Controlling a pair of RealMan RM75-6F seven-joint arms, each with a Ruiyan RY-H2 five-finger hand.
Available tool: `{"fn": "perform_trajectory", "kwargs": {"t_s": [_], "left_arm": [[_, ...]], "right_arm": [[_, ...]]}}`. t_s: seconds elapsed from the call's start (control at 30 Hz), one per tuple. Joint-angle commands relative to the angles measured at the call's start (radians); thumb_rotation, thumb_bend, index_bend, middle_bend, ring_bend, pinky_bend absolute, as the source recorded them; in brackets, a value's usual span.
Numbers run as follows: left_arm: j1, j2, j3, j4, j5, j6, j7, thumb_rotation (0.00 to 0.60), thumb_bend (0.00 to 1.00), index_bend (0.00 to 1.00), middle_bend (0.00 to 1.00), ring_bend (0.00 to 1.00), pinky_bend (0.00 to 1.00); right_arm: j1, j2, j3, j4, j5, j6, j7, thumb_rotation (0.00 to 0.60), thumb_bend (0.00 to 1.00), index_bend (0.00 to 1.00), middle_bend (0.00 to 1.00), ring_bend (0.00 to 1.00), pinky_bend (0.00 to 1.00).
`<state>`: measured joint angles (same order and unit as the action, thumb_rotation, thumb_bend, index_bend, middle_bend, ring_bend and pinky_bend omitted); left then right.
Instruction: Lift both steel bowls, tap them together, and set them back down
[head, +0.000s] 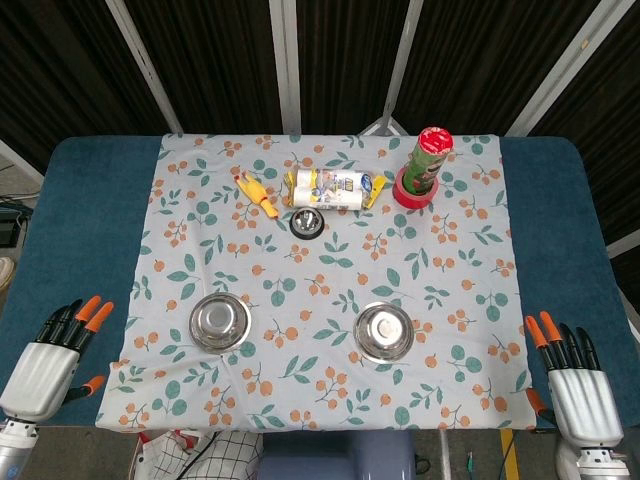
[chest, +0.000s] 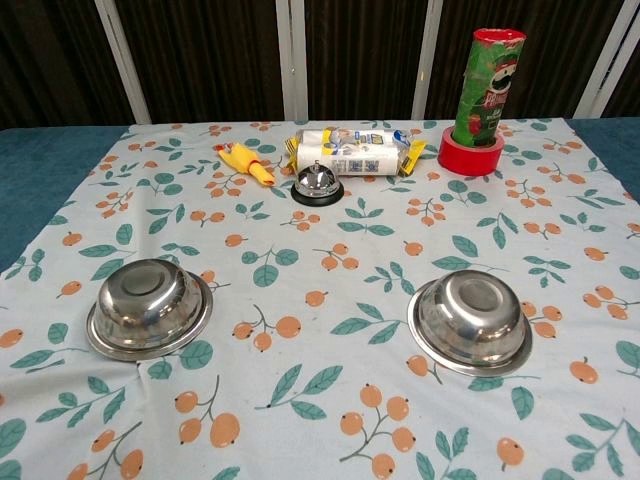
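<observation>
Two steel bowls sit upside down on the floral cloth. The left bowl (head: 220, 321) (chest: 149, 306) and the right bowl (head: 384, 331) (chest: 470, 319) lie apart near the front of the table. My left hand (head: 52, 360) hovers at the front left corner, off the cloth, fingers straight and apart, holding nothing. At the front right corner my right hand (head: 572, 373) is likewise open and empty. Both hands are well clear of the bowls. Neither hand shows in the chest view.
At the back of the cloth are a yellow rubber chicken (head: 255, 194) (chest: 247, 162), a wrapped packet (head: 335, 187) (chest: 352, 151), a call bell (head: 307, 222) (chest: 317, 184), and a green chip can (head: 428, 162) (chest: 487, 87) standing in a red tape roll (head: 412, 194) (chest: 471, 153).
</observation>
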<state>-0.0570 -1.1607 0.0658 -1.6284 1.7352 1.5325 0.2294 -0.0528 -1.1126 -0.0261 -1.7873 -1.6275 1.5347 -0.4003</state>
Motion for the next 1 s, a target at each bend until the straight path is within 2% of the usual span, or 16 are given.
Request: {"fn": "perform_trajectory", "kwargs": {"t_s": [0.03, 0.3, 0.5, 0.6, 0.73, 0.83, 1.0], "left_arm": [[0.000, 0.001, 0.002, -0.001, 0.000, -0.003, 0.001, 0.597, 0.20, 0.00, 0.01, 0.00, 0.10], [-0.025, -0.021, -0.002, -0.005, -0.004, -0.048, 0.018, 0.597, 0.19, 0.00, 0.01, 0.00, 0.10], [-0.097, -0.059, -0.032, -0.051, -0.045, -0.175, 0.086, 0.600, 0.19, 0.00, 0.02, 0.00, 0.10], [-0.146, -0.091, -0.068, -0.092, -0.114, -0.271, 0.179, 0.600, 0.19, 0.00, 0.02, 0.00, 0.10], [-0.217, -0.156, -0.136, -0.121, -0.273, -0.398, 0.313, 0.600, 0.19, 0.00, 0.02, 0.00, 0.10], [-0.264, -0.204, -0.179, -0.121, -0.399, -0.464, 0.401, 0.600, 0.19, 0.00, 0.02, 0.00, 0.10], [-0.336, -0.276, -0.217, -0.114, -0.557, -0.525, 0.522, 0.600, 0.19, 0.00, 0.02, 0.00, 0.11]], "right_arm": [[-0.001, 0.000, -0.002, -0.001, -0.002, 0.000, -0.001, 0.600, 0.31, 0.00, 0.00, 0.00, 0.05], [-0.002, -0.001, -0.010, 0.000, -0.009, -0.003, -0.005, 0.600, 0.31, 0.00, 0.00, 0.00, 0.05], [-0.002, 0.004, -0.014, -0.001, -0.018, 0.000, 0.006, 0.600, 0.31, 0.00, 0.00, 0.00, 0.05], [0.001, 0.006, -0.009, 0.001, -0.008, -0.004, 0.015, 0.600, 0.31, 0.00, 0.00, 0.00, 0.05], [0.006, 0.011, -0.005, 0.001, 0.002, -0.011, 0.026, 0.600, 0.31, 0.00, 0.00, 0.00, 0.05], [0.007, 0.013, -0.004, 0.002, 0.004, -0.013, 0.032, 0.600, 0.31, 0.00, 0.00, 0.00, 0.05], [0.012, 0.016, -0.003, 0.001, 0.010, -0.021, 0.039, 0.600, 0.31, 0.00, 0.00, 0.00, 0.05]]}}
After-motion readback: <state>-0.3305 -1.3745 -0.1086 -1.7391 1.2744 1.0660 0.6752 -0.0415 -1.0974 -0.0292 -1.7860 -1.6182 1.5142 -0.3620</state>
